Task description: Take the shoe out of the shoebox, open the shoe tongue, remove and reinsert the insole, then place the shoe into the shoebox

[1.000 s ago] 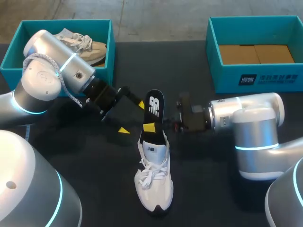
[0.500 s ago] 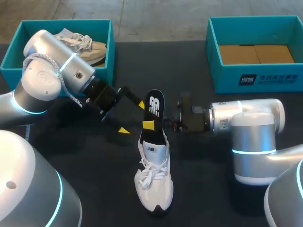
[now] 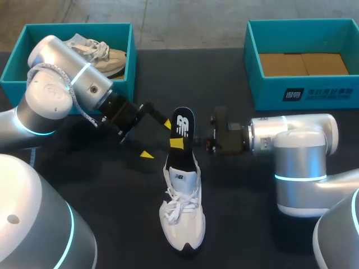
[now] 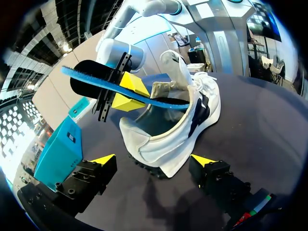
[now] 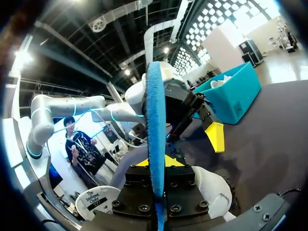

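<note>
A white shoe (image 3: 182, 210) lies on the dark table, toe toward the front edge. A black insole with a blue underside (image 3: 183, 124) sticks up out of the shoe's heel opening. My right gripper (image 3: 178, 144) is shut on the insole from the right side. In the right wrist view the insole (image 5: 155, 139) stands edge-on between the right gripper's (image 5: 155, 162) fingers. My left gripper (image 3: 157, 139) hangs open just left of the shoe's heel. In the left wrist view the shoe (image 4: 180, 130) lies ahead of the open left gripper (image 4: 154, 161), with the insole (image 4: 110, 86) slanting out of it.
A teal shoebox (image 3: 12, 67) at the back left holds a second, beige shoe (image 3: 98, 53). Another teal shoebox (image 3: 263, 89) at the back right shows only its brown cardboard floor. Both arms meet over the middle of the table.
The right gripper's fingers have closed onto the insole. The insole tilted very slightly; the left arm and the shoe stayed put.
</note>
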Robot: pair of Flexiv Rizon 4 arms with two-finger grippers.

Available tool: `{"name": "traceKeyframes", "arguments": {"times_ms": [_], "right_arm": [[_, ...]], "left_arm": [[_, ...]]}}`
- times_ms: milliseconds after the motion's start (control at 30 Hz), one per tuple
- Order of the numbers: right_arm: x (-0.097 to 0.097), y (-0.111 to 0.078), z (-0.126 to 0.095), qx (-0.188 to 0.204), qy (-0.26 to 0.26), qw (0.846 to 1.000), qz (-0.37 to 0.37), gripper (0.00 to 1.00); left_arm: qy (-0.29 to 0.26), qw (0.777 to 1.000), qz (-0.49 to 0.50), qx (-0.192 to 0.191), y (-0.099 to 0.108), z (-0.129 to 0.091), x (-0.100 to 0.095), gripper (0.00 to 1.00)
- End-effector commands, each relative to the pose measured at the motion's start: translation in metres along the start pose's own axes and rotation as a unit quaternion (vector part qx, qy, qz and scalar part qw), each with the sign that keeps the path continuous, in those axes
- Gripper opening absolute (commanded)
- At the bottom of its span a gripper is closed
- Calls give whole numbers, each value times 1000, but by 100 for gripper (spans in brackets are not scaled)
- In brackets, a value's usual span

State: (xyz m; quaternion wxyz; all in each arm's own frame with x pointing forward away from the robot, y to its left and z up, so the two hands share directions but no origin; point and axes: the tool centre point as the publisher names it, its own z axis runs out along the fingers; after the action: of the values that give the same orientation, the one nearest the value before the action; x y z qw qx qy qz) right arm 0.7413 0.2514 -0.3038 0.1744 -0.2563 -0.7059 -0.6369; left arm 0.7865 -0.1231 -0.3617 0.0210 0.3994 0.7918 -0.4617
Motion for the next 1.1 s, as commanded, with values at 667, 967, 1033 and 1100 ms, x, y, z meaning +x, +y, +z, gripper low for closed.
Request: {"name": "traceKeyframes", "arguments": {"times_ms": [667, 967, 1033, 1100], "right_arm": [[-3, -13, 1, 28, 6, 999, 32, 0], [-7, -17, 2, 41, 8, 997, 60, 0], [-7, -17, 2, 40, 9, 997, 59, 0], [-7, -17, 1, 36, 10, 998, 51, 0]], "left_arm": [[0, 1000, 0, 0, 1, 1, 0, 100], [0, 1000, 0, 0, 1, 1, 0, 100], [0, 1000, 0, 0, 1, 1, 0, 100], [0, 1000, 0, 0, 1, 1, 0, 100]]}}
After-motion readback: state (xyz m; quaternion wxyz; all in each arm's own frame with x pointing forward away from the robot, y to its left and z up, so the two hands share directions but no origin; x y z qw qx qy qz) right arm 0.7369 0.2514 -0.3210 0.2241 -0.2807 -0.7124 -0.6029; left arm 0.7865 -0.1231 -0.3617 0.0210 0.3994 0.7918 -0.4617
